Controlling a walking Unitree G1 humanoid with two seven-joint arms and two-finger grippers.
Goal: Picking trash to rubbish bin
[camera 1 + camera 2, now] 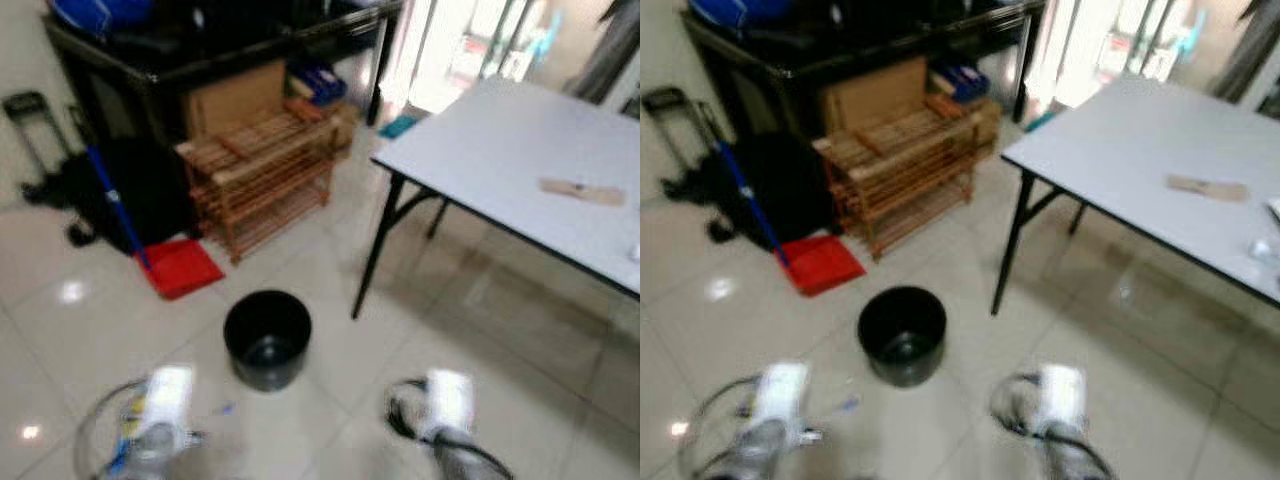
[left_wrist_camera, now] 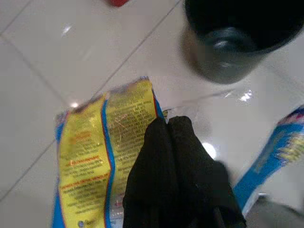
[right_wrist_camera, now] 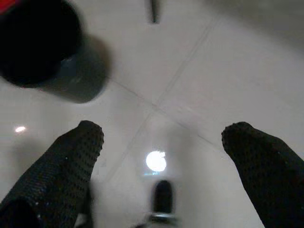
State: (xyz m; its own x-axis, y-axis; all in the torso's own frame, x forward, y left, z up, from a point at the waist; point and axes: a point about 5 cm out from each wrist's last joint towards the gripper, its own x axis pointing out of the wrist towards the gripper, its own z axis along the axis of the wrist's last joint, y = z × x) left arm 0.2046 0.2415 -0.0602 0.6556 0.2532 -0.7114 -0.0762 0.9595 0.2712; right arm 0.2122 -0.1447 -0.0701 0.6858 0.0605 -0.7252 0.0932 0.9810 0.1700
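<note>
The left gripper (image 2: pixel 166 124) has its two black fingers pressed together on a crinkled snack wrapper (image 2: pixel 102 156), held above the pale tiled floor (image 1: pixel 90 330). The wrapper is yellow with blue edges and thin red borders, covered in small print (too blurred to read), its glossy surface creased along the middle. In the right wrist view the right gripper (image 3: pixel 161 137) hangs over the floor with its fingers spread wide and nothing between them. From the head camera, both silver arms show low in the frame, the left arm (image 1: pixel 160 410) carrying a glimpse of blue and yellow beside it.

Just ahead of the arms, between them, stands a round black rubbish bin (image 1: pixel 267 338), upright on the tiles, its mouth open. Beyond the bin to the left lies a red dustpan (image 1: pixel 182 266) with a blue handle leaning up from it. Behind it stands a wooden slatted rack (image 1: pixel 260 175). To the right, a white folding table (image 1: pixel 520 150) on black legs bears a flat tan strip (image 1: pixel 582 190) (its nature unclear).
</note>
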